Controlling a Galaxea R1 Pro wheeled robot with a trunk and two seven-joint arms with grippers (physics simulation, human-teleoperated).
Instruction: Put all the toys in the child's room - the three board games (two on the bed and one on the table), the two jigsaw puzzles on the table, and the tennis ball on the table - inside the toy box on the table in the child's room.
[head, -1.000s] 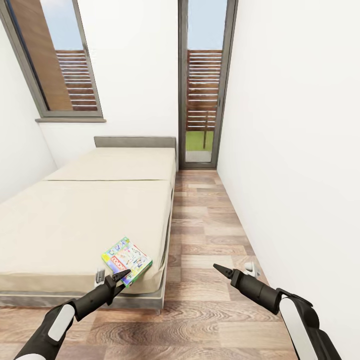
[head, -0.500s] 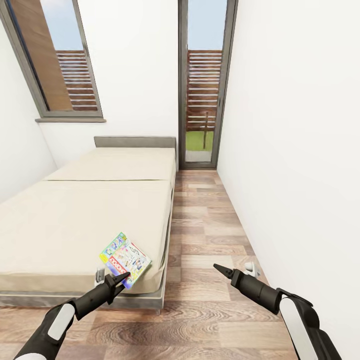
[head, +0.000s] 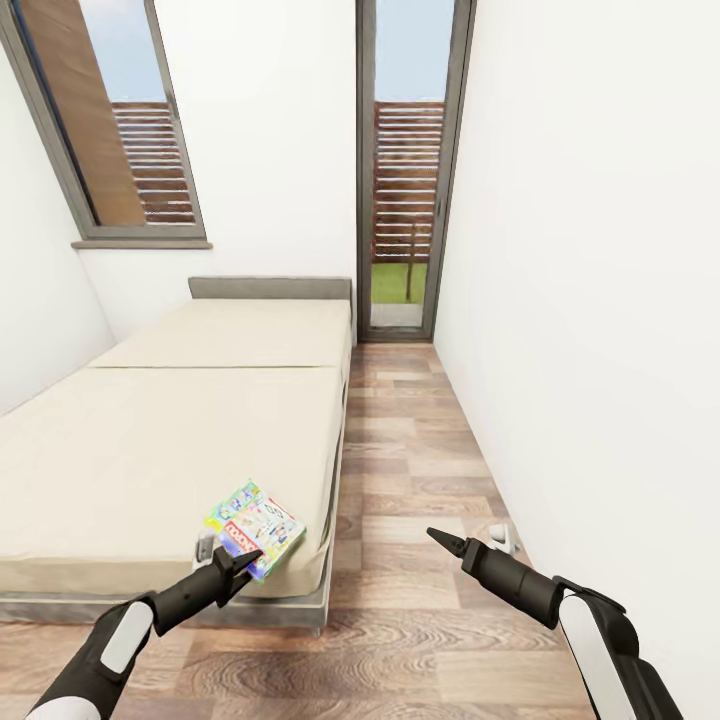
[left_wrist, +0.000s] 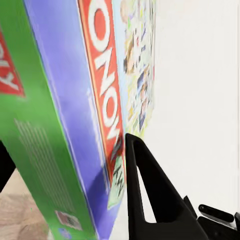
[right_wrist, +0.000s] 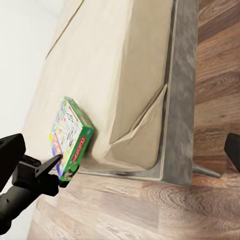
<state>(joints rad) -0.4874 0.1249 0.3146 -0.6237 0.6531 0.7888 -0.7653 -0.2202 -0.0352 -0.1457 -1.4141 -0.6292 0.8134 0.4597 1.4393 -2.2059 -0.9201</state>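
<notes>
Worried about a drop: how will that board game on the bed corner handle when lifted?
The board game looks like a stiff, flat box, so probably no flopping. Held by the left claw at one edge, it may pivot. Its glossy cover could slip.

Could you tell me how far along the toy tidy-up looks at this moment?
Nothing looks packed yet: no toy box or table is in sight. In hand: the left gripper has its fingers either side of the near edge of a board game at the bed's near corner, apparently gripping it. The right gripper hangs free over the floor. Left: carrying this game to the box, plus every other toy.
</notes>
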